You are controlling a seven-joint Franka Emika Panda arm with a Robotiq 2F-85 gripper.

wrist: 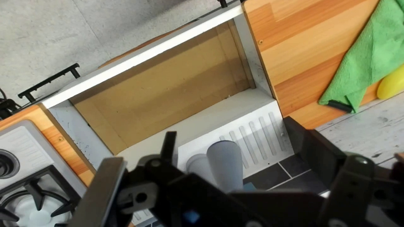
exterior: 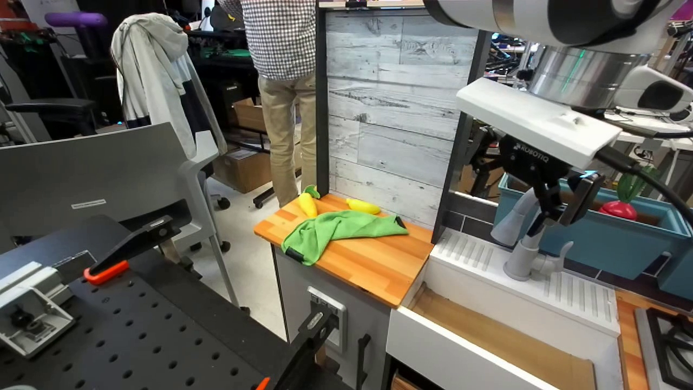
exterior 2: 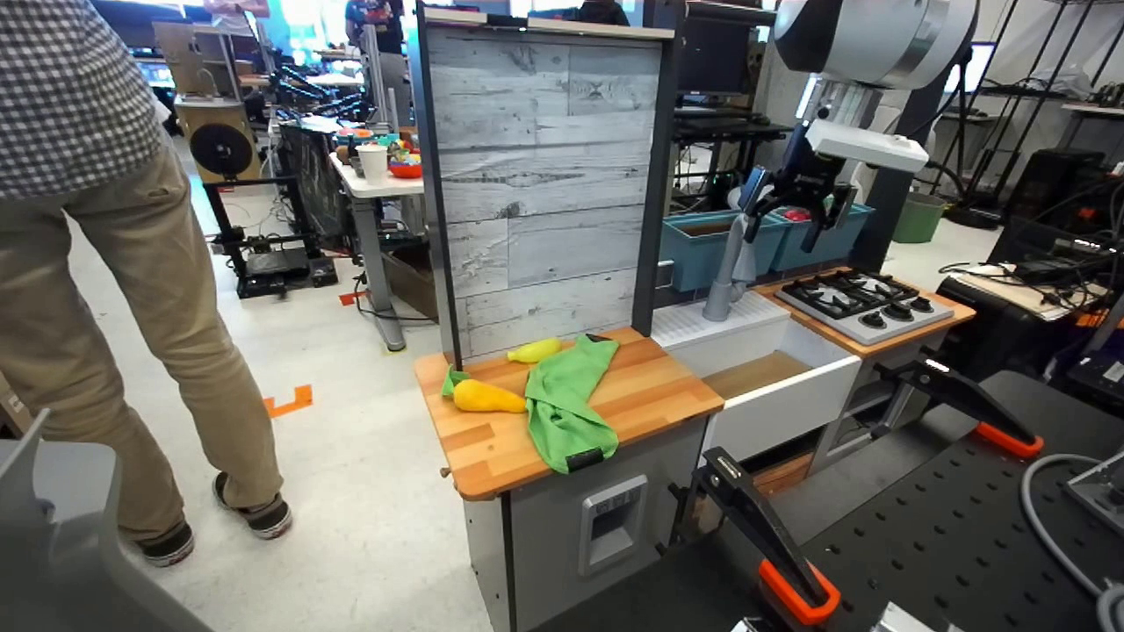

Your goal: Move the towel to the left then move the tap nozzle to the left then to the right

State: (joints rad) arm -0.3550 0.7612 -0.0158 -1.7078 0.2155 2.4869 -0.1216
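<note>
Wrist view: gripper [wrist: 232, 135] at the near edge, jaws spread wide. Light grey tap nozzle [wrist: 224, 167] sits between them, gap visible on both sides, partly hidden behind the gripper body. Beyond it: ridged white ledge [wrist: 270, 135], then the sink [wrist: 143, 56] with a brown bottom panel [wrist: 164, 85]. Right: wooden tabletop [wrist: 303, 53] carrying the green towel [wrist: 369, 63], creased, with a black strip [wrist: 341, 106] at its near end (towel runs out of view on the right). Yellow object [wrist: 391, 83] just beside it, also cropped; can't tell if they touch. Near right: whitewashed planks [wrist: 372, 132], dark tiles [wrist: 268, 175] right of the nozzle. Left: stovetop [wrist: 31, 157] with black grate [wrist: 34, 192]. Far left: black handle [wrist: 47, 80], grey floor [wrist: 47, 37].
</note>
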